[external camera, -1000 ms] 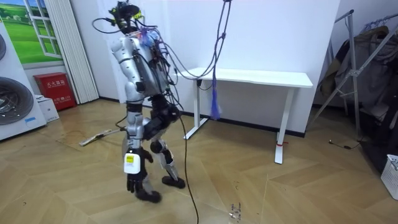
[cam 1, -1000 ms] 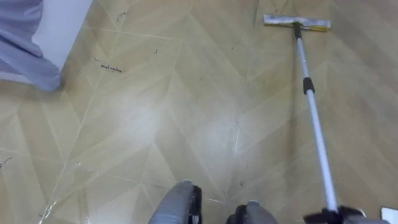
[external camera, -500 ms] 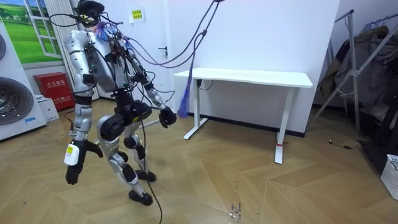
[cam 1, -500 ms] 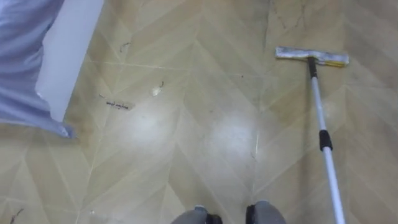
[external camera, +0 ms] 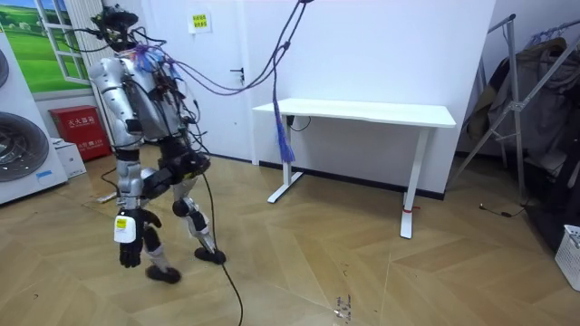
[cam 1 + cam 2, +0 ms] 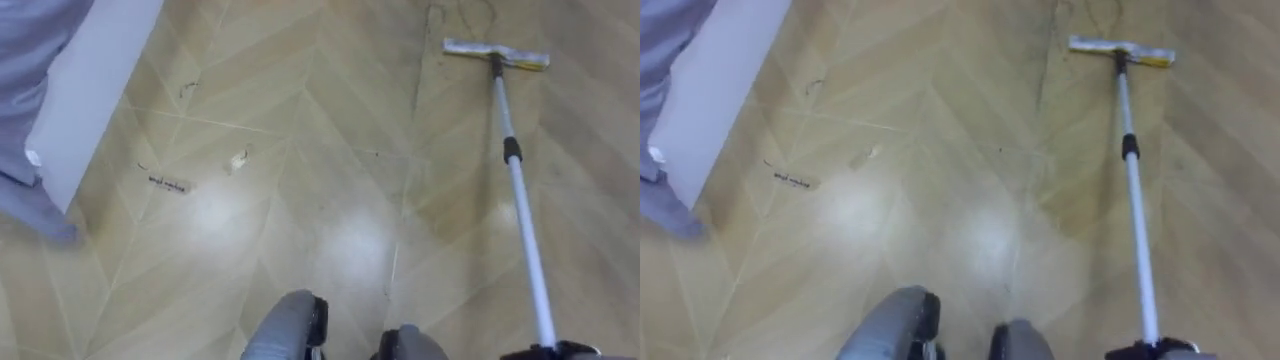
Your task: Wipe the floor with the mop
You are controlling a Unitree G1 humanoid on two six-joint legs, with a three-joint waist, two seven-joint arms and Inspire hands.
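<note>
Left eye view: the mop [image 6: 518,200] lies on the floor [image 6: 300,200] ahead and to the robot's right. Its flat head [image 6: 496,55] is far out in front, set crosswise. The pole [image 6: 530,270] runs from it almost straight back toward the robot, leaning slightly outward. The pole's near end meets the right hand [image 6: 560,352] at the bottom edge, where only a dark sliver of the hand shows, so I cannot tell whether it grips the pole. The long axis therefore points forward and away from that hand, and the right arm is clearly the nearer one. A push or pull along this line would carry the head over the strip of floor on the right. A pale scrap [image 6: 238,160] lies well to the left of the head, near a white panel [image 6: 90,90], and reaching it would likely call for swinging the head leftward. In the room view the robot stands mid-stride on open floor, its left hand [image 5: 130,253] hanging by its leg, too small to tell its state.
</note>
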